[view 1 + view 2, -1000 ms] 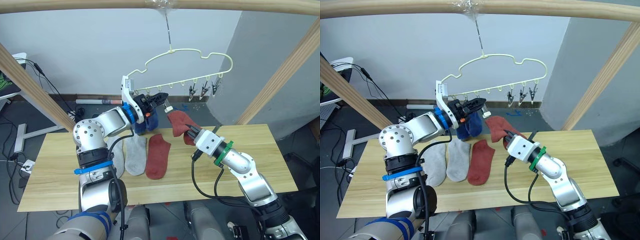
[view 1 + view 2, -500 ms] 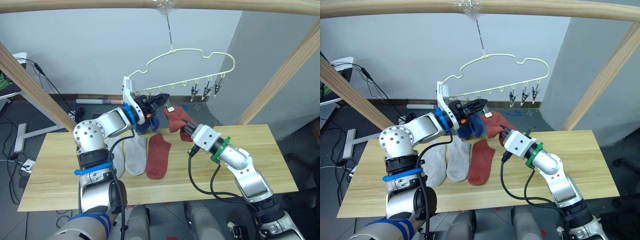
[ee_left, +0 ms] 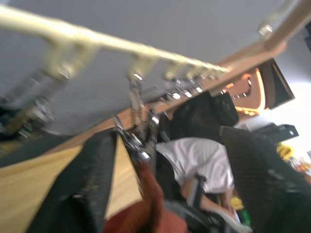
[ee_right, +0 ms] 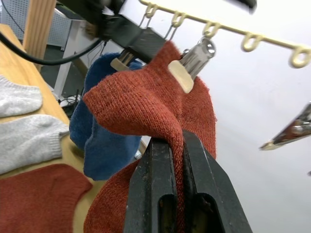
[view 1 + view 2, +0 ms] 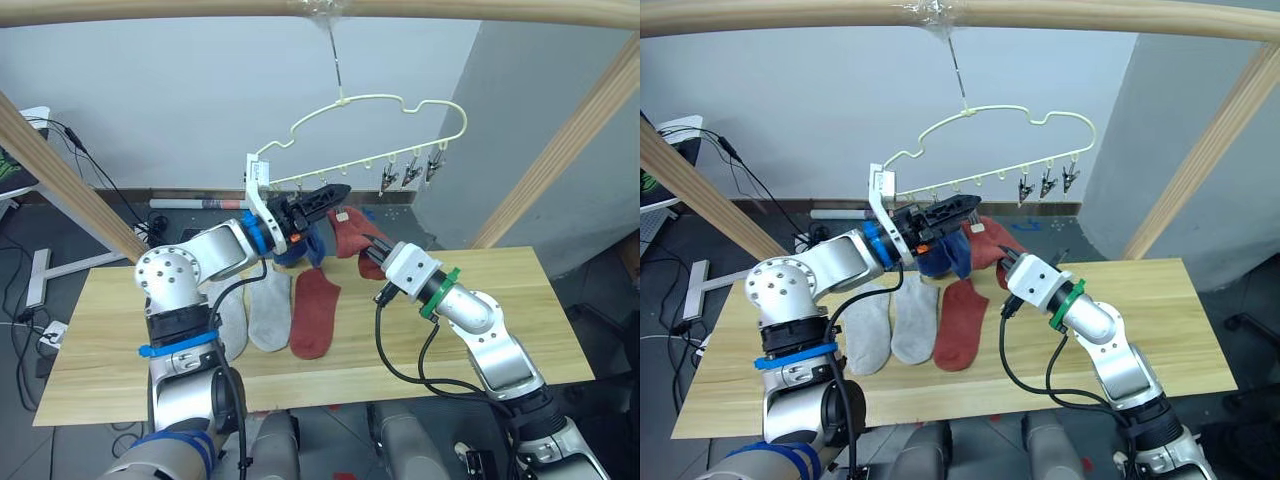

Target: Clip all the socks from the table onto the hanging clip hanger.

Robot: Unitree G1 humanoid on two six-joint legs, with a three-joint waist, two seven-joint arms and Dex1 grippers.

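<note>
The pale yellow clip hanger (image 5: 380, 130) hangs by its hook from the wooden pole (image 5: 200, 8) overhead, its wavy outline tilted a little and its row of small metal clips (image 5: 408, 174) dangling along the lower bar. Two blue socks (image 5: 943, 255) already hang from clips near the hanger's left end, just above the far edge of the table (image 5: 560, 320).

The right gripper (image 4: 176, 145) is raised over the table, its two black fingers pinched tight on a fold of a rust red sock (image 4: 146, 104), which it holds up against the hanger beside the blue pair. In the right wrist view a metal clip with a cream tip (image 4: 187, 68) lies against the top edge of this sock; whether it actually bites the fabric I cannot tell.

The left gripper (image 5: 335, 192) reaches across from the other side, level with the clips and just beside the held sock. In the left wrist view its fingers (image 3: 92, 179) stand well apart, with a clip and a bit of the red sock between them, gripping nothing that I can see.

On the table three socks lie side by side, toes pointing toward the robot: two light grey socks (image 5: 268, 308) on the left, touching each other, and the second rust red sock (image 5: 315, 312) just to their right
</note>
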